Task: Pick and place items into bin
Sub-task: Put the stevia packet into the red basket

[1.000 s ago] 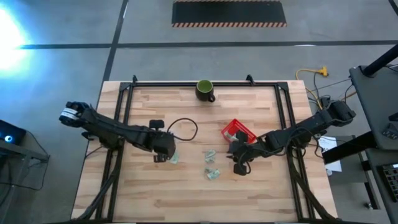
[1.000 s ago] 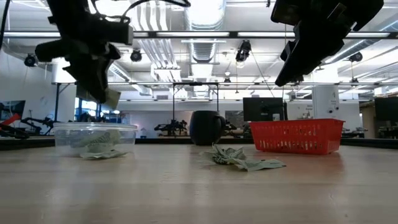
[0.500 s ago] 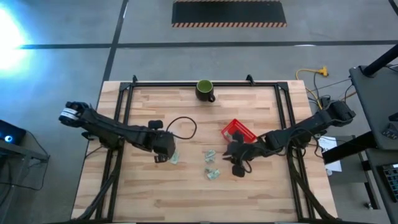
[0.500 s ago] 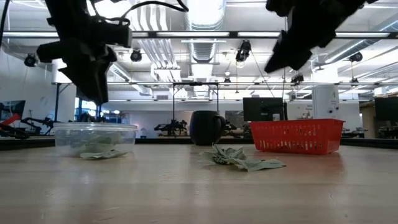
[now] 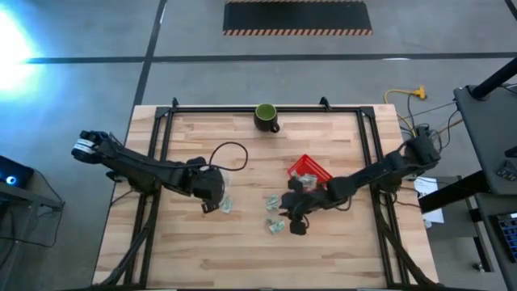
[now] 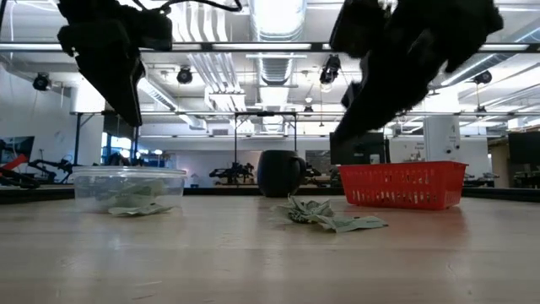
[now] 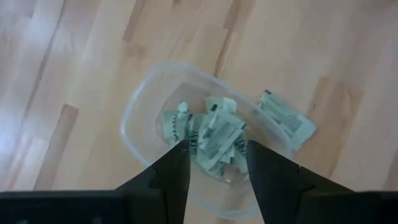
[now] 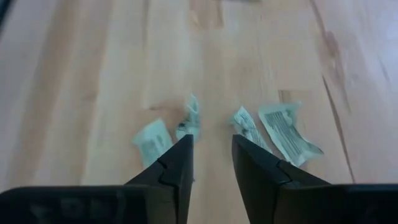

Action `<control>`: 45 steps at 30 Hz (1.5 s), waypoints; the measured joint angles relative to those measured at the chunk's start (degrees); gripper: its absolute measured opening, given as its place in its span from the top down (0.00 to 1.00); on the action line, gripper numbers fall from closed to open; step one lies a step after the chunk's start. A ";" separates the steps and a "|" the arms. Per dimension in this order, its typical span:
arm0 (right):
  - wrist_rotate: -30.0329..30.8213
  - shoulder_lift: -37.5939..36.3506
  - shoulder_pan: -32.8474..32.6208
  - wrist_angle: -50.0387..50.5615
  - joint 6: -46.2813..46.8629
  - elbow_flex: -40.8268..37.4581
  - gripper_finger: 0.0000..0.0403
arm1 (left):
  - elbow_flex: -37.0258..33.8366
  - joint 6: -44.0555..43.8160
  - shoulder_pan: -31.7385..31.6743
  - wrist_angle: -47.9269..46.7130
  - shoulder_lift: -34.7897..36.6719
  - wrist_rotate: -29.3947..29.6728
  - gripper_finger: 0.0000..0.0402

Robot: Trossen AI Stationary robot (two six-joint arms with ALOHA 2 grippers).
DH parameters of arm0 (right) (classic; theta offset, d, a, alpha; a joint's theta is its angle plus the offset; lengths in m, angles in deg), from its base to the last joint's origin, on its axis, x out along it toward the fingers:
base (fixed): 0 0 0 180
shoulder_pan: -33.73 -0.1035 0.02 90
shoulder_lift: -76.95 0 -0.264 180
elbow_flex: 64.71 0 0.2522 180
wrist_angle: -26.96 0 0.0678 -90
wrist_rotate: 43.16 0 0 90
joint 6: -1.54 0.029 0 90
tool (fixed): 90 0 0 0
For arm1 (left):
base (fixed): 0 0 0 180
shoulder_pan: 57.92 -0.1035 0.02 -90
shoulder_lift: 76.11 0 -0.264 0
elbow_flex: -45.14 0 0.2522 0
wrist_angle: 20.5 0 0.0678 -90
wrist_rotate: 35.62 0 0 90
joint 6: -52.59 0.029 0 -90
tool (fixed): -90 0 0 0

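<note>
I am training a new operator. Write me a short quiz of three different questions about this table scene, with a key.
1. True or false: the left gripper hangs open above the clear round plastic tub that already holds pale green-and-white wrapped packets.
2. Which stands nearest the table's far edge? A) the red mesh plastic basket B) the dark green ceramic mug C) the clear tub
3. Fill in: the right gripper is open and carries ____ above the loose packets on the light wooden table.

Key: 1 true; 2 B; 3 nothing.
</note>
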 joint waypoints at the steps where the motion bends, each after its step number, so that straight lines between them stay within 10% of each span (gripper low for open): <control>1: 0.01 1.05 0.23 0.03 -0.04 0.27 0.74 | 0.01 -0.18 0.09 0.15 0.21 -0.05 0.65; 18: -0.18 10.80 2.88 2.72 -4.75 6.49 0.55 | -0.03 -1.66 1.12 1.43 1.45 -0.03 0.65; 45: 0.60 13.92 4.12 3.22 -5.08 6.27 0.58 | -1.04 -1.59 1.12 5.25 1.35 0.69 0.65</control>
